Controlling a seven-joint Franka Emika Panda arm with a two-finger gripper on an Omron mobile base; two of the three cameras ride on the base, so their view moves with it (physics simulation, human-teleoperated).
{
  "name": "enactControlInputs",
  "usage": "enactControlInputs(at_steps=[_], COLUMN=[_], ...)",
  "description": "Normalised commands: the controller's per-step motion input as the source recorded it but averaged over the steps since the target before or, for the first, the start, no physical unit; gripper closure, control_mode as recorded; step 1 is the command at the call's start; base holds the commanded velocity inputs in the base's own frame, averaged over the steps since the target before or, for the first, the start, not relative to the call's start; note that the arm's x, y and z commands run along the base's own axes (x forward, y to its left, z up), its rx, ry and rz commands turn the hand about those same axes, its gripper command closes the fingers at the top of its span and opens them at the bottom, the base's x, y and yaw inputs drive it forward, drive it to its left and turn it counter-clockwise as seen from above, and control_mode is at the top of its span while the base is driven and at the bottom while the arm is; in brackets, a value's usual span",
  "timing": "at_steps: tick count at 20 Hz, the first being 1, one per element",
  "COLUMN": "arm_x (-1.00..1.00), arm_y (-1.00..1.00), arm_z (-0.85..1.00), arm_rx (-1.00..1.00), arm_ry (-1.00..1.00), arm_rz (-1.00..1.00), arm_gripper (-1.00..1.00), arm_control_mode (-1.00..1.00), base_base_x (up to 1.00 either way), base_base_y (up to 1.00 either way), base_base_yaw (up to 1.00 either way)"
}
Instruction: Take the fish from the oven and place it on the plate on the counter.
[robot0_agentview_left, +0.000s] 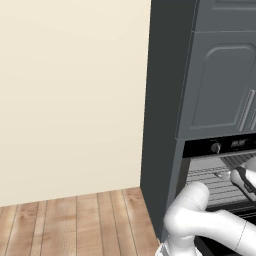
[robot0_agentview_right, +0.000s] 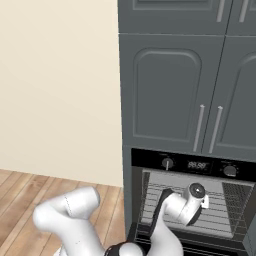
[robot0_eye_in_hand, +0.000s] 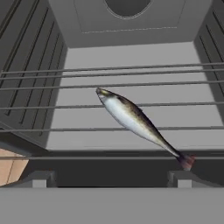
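While the tool sits at the mouth of the oven with its fingertips spread wide and nothing between them, the fish lies straight ahead of it and a bit deeper in, on the wire rack.

Key relation: the fish's long axis runs diagonal to the line between the two fingertips, not square to it. Head is on the far side, slightly toward the left tip; tail is on the near side, close to the right tip. Midbody sits roughly centred between the tips.

My read: closing as-is would catch the body at an angle, so the tool probably needs a roll of the wrist to bring the jaw line across the body, then a push forward and down to the rack. Risk is a fingertip fouling a rack wire, since the fish is thin and lies flat on the bars.

The right base view shows the hand in front of the cavity, below the control strip.
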Motion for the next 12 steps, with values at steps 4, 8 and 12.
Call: enactControlInputs(at_steps=[4,8,12], arm_x=[0.32,0.34,0.34], arm_y=[0.0,0.0,-0.02], arm_z=[0.0,0.0,-0.01], arm_rx=[-0.01,-0.04,-0.06], arm_ry=[0.0,0.0,0.04], arm_rz=[0.04,0.03,0.02], arm_gripper=[-1.0,-1.0,-1.0], arm_control_mode=[-1.0,-1.0,-1.0], base_base_x=[0.0,0.0,0.0], base_base_y=[0.0,0.0,0.0], base_base_yaw=[0.0,0.0,0.0])
